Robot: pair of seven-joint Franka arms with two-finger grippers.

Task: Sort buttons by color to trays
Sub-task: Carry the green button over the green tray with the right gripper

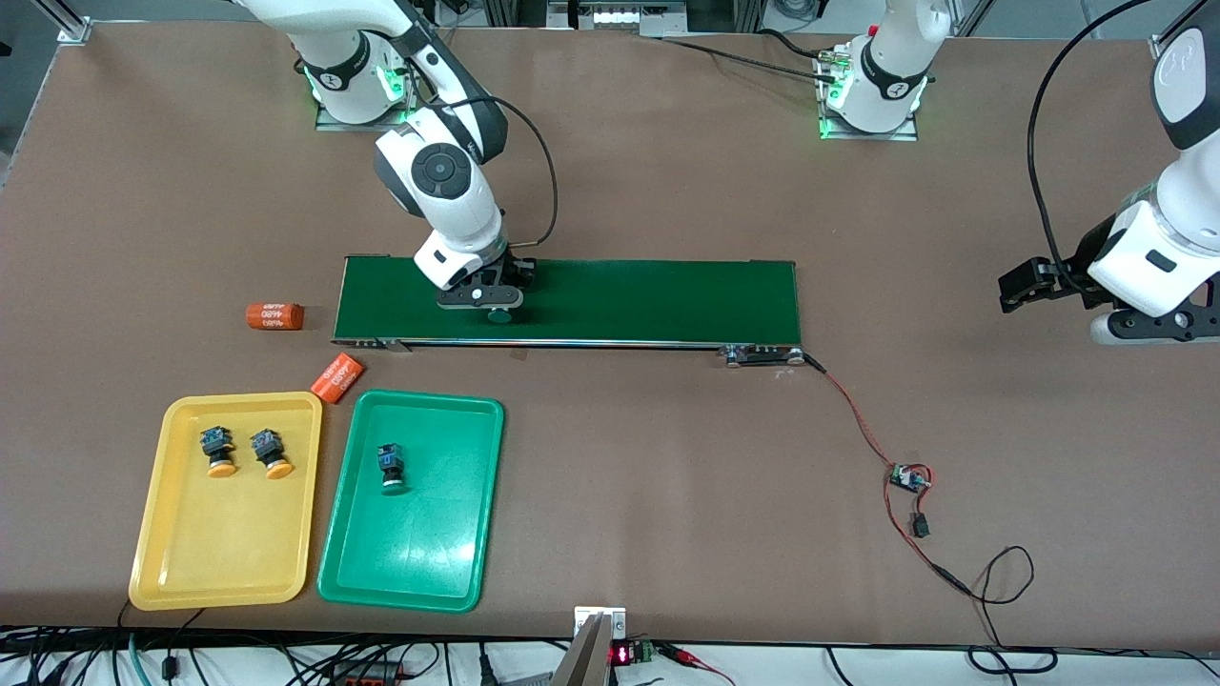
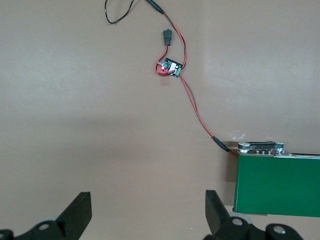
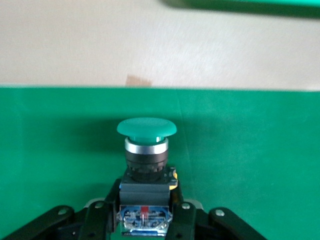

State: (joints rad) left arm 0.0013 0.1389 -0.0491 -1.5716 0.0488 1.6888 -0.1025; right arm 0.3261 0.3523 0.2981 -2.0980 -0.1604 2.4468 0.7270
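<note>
Brown table (image 1: pixel 667 191), conveyor belt (image 1: pixel 620 300) mid-surface; bare room toward the left arm's end.
Right gripper (image 3: pixel 145 220) clamps green button (image 3: pixel 146 150) on belt; fingertips hidden. Left gripper (image 2: pixel 147 212) hangs spread, waiting.

a brown table (image 1: pixel 610 191) is seen carrying a long dark-green conveyor belt (image 1: pixel 620 300) at its middle. two orange cylinders (image 1: pixel 275 315) (image 1: pixel 337 376) are laid near the belt's end toward the right arm. a yellow tray (image 1: pixel 152 534) and a green tray (image 1: pixel 477 514) are set side by side nearer the front camera. a small circuit board (image 1: pixel 907 477) with red-black wires (image 1: pixel 858 419) is laid toward the left arm's end.
</note>
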